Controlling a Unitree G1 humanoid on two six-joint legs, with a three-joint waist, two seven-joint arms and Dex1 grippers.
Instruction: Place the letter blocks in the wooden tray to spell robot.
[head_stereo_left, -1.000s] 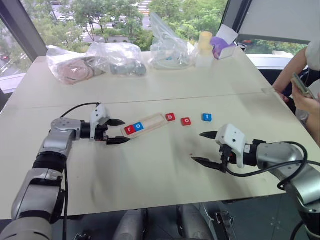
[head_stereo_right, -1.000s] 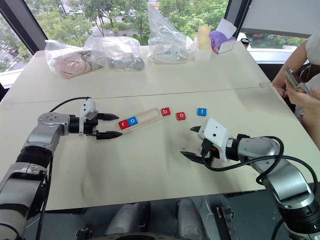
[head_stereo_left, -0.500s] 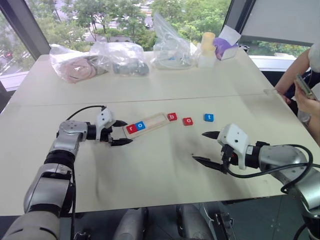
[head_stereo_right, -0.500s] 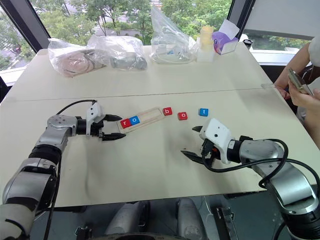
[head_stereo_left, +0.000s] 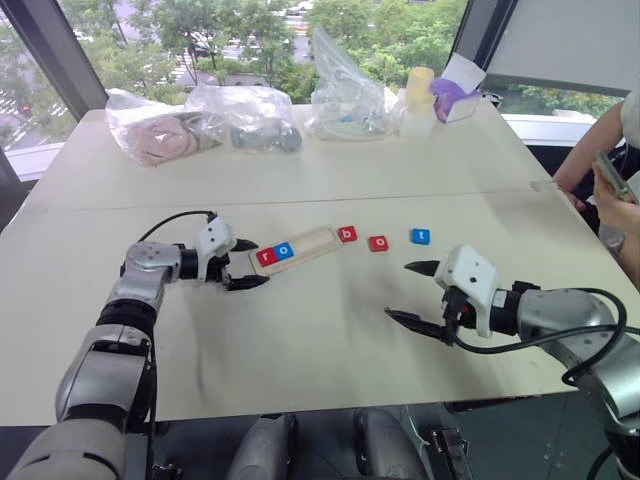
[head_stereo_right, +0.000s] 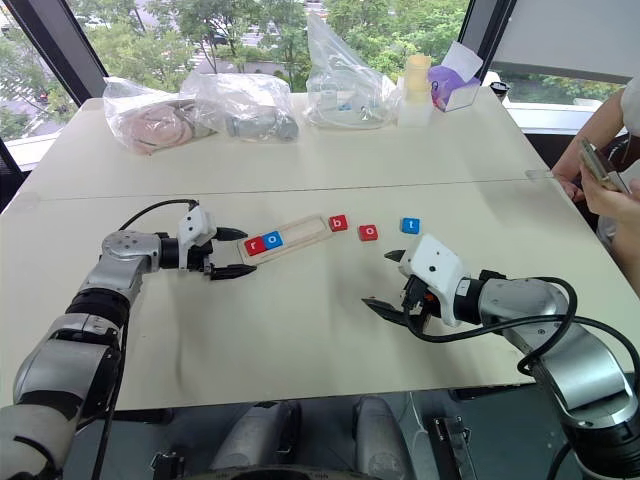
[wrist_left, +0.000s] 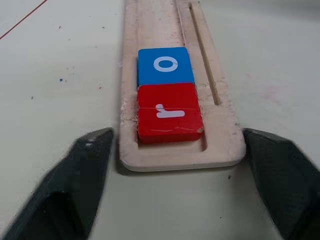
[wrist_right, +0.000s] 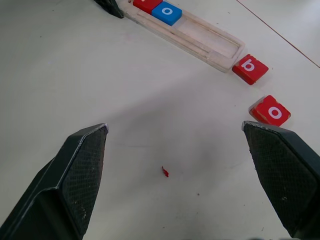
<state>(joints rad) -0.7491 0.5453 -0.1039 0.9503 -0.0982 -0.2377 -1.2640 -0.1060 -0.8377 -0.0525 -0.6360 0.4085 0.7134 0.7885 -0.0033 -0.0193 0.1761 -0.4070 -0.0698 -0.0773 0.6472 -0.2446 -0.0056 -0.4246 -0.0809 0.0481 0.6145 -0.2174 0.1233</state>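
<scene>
Tray (head_stereo_left: 295, 246) lies before bags (head_stereo_left: 200, 115), bottle (head_stereo_left: 417, 100).

Pale table (head_stereo_left: 320, 330), wooden tray (head_stereo_left: 295, 249) laid near its middle, three loose letter blocks (head_stereo_left: 378, 243) beside it, plastic bags (head_stereo_left: 240, 115) at the far edge.

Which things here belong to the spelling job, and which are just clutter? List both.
Job: wooden tray; r block and blue o block in it; b block, red o block, t block on the table.

Lying about: plastic bags, yellow-topped container, purple box.
</scene>
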